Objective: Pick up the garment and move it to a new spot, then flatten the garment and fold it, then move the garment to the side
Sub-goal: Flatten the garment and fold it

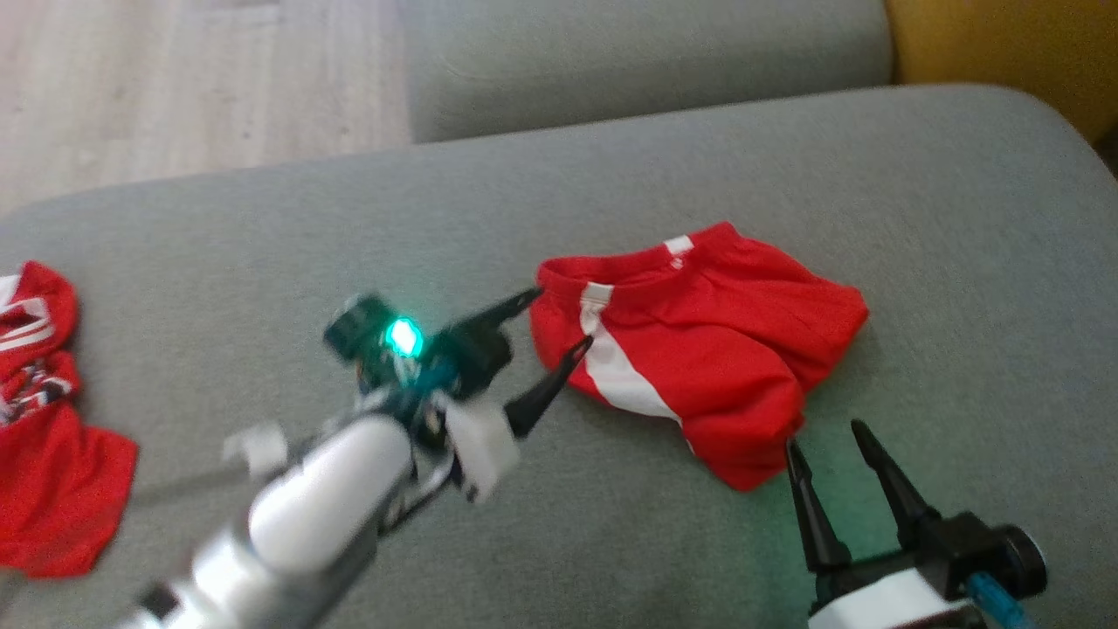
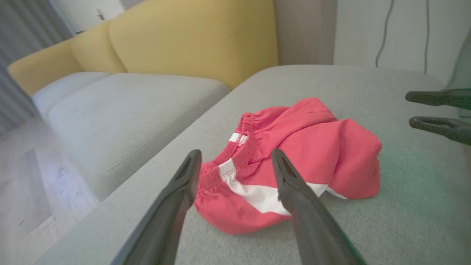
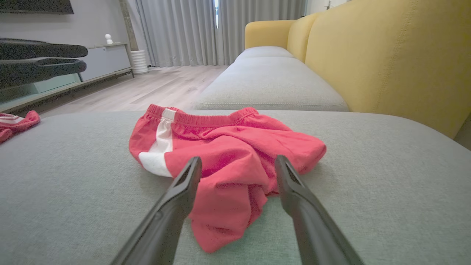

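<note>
Layers of the bunched garment (image 1: 699, 341) are not pinched together by the spread-open left gripper (image 1: 562, 317) and right gripper (image 1: 824, 435).

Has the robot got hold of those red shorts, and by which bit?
Nothing is held. The left pincer stands open at the waistband end of the shorts, and the right pincer is open near their other end.
</note>
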